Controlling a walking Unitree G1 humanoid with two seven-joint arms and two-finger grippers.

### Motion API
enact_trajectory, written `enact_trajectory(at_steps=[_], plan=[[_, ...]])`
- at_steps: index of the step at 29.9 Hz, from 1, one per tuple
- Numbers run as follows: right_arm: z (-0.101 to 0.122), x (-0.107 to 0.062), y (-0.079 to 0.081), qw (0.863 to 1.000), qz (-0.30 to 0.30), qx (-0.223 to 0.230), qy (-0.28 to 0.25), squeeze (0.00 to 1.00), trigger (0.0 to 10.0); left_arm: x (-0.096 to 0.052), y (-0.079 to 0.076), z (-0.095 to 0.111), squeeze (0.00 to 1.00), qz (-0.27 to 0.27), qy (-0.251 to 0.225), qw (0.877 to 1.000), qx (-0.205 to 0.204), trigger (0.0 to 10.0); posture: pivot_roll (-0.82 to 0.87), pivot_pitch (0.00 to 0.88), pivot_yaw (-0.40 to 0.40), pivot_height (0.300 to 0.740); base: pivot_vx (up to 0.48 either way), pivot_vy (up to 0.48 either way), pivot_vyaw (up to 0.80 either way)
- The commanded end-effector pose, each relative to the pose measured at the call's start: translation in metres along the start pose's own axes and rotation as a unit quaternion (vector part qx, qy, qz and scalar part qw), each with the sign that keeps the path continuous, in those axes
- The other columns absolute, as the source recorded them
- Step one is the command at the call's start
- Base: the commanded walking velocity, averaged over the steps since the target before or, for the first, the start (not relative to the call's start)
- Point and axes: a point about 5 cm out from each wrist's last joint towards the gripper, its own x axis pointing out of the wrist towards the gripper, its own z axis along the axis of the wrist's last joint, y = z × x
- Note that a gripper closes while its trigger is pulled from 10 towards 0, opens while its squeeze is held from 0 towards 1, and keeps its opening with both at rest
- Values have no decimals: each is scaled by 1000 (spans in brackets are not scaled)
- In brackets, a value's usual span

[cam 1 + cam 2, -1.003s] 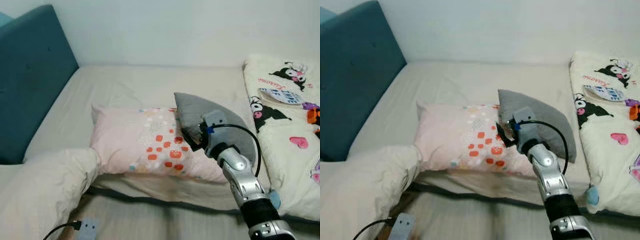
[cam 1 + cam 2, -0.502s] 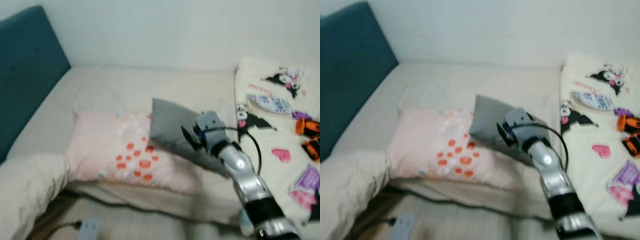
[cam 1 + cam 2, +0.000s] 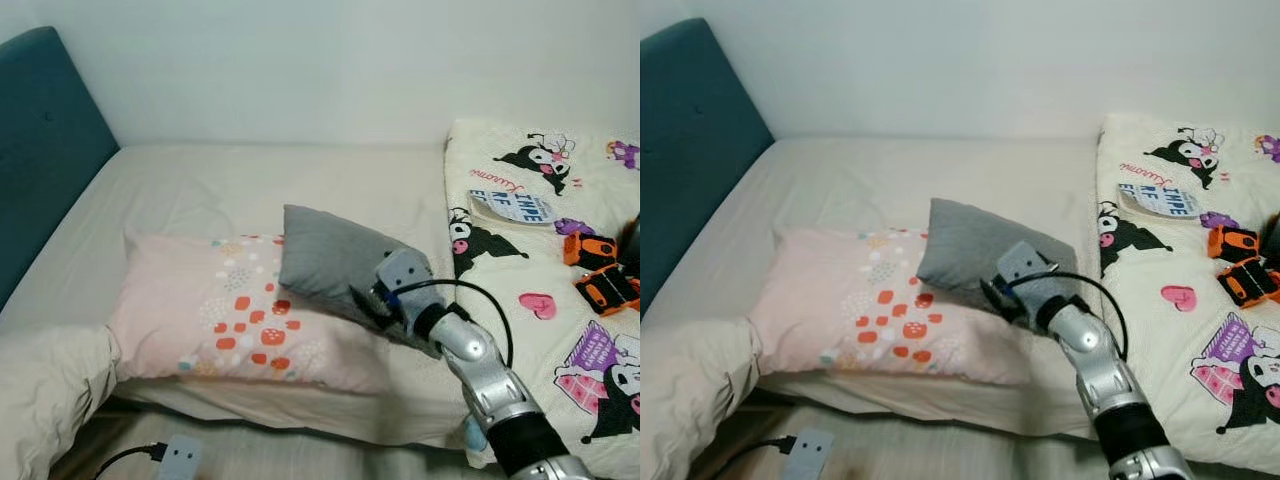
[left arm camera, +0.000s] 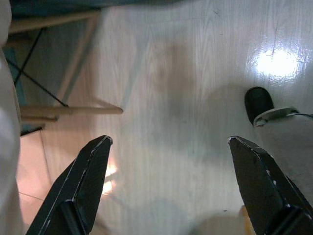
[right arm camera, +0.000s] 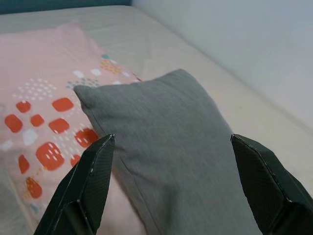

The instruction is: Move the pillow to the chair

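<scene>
The small grey fabric pillow lies on the bed, its near corner overlapping the pink pillow with orange and red spots, directly ahead of my right jaws. I have the right arm stretched forward and up from the lower right, silver forearm angled toward the bed, wrist level with the grey pillow's near edge. The right gripper has its two black fingers spread wide apart, one on each side of the grey pillow's near end; I see nothing clamped between them, and the pillow's cloth sits just beyond the tips rather than pinched. Whether a finger brushes the fabric I cannot tell. The pink pillow lies under and beside the jaw on that side.

My left arm hangs idle, and the left gripper points down at the pale wooden floor with its fingers wide apart and holding nothing. A cream blanket printed with black-and-white cartoon figures covers the bed off to the far side of the right jaws.
</scene>
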Motion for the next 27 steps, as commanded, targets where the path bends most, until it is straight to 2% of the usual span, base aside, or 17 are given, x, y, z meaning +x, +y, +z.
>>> enact_trajectory(at_steps=[1,3,9,14,15,18,22,27], plan=[[4,1,7,1000,19,5,-16,0,10000,-1,4,-9,0,2,15,1000,8,10000,-233,131,104,740,319,0,800],[5,1,8,1000,23,6,-18,0,10000,-1,4,-10,0,2,15,1000,8,10000,-233,131,104,740,319,0,800],[-3,-1,9,999,40,-33,11,0,10000,-1,6,-11,0,12,17,1000,3,10000,-236,135,102,740,0,0,0],[-6,-2,15,998,65,-23,16,0,10000,-1,6,-11,0,12,17,1000,3,10000,-238,136,101,740,0,0,0],[-10,-4,19,995,78,-44,35,0,10000,-2,5,-11,0,12,18,1000,3,10000,-237,136,101,740,0,0,0],[-16,-5,23,995,85,-28,47,0,10000,-2,5,-11,0,11,17,1000,3,10000,-236,136,102,740,0,0,0],[-13,-2,26,996,85,0,23,0,10000,-1,5,-10,0,12,16,1000,5,10000,-231,137,102,740,0,0,0],[-18,7,25,997,73,-9,28,0,10000,-1,7,-10,0,15,14,1000,5,10000,-216,144,105,740,0,0,0]])
